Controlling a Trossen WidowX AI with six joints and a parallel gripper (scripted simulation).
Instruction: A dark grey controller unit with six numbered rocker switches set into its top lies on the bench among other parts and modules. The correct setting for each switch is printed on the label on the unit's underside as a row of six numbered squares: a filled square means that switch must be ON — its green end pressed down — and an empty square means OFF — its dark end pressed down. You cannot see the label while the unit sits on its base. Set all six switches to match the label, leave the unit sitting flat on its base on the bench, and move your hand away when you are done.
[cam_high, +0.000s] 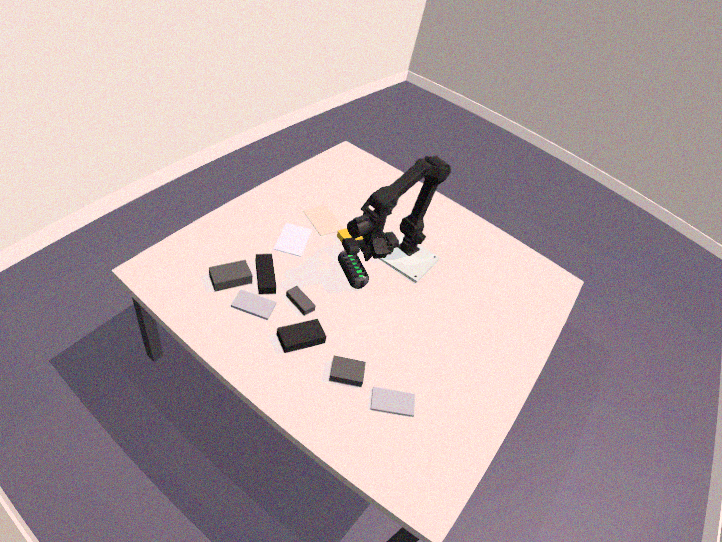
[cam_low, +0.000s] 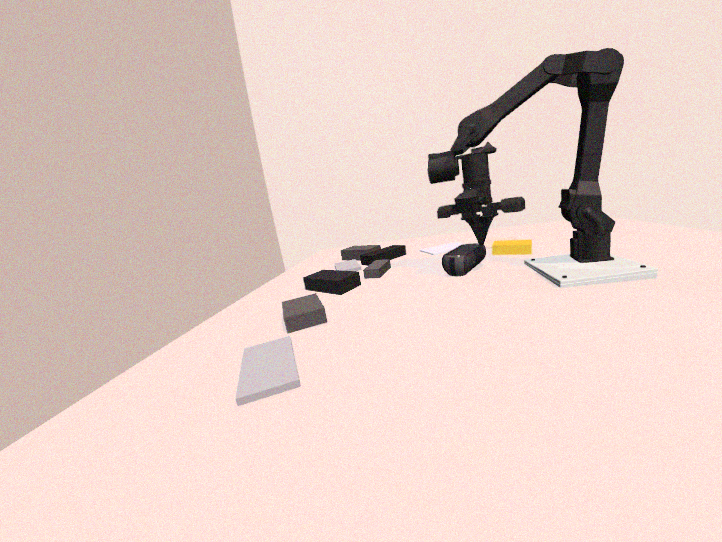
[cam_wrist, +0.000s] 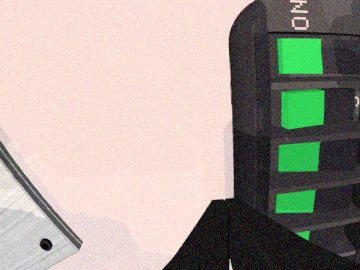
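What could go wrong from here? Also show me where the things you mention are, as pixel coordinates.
The end effector (cam_high: 351, 254) (cam_low: 481, 243) (cam_wrist: 230, 202) is shut, its tips right at the controller unit (cam_high: 353, 270) (cam_low: 463, 260) (cam_wrist: 245, 105). Pushing down off-centre might tip or slide the unit, since nothing appears to brace it. The dark fingers hide part of the switch row from the wrist camera, so a press could land on the wrong switch or the wrong end.

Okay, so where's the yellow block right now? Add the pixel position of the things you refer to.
In the exterior view, the yellow block (cam_high: 348, 234) (cam_low: 512, 247) sits on the bench between the controller unit (cam_high: 353, 270) (cam_low: 463, 260) and the arm's white base plate (cam_high: 424, 269) (cam_low: 632, 271), a little farther back than both.
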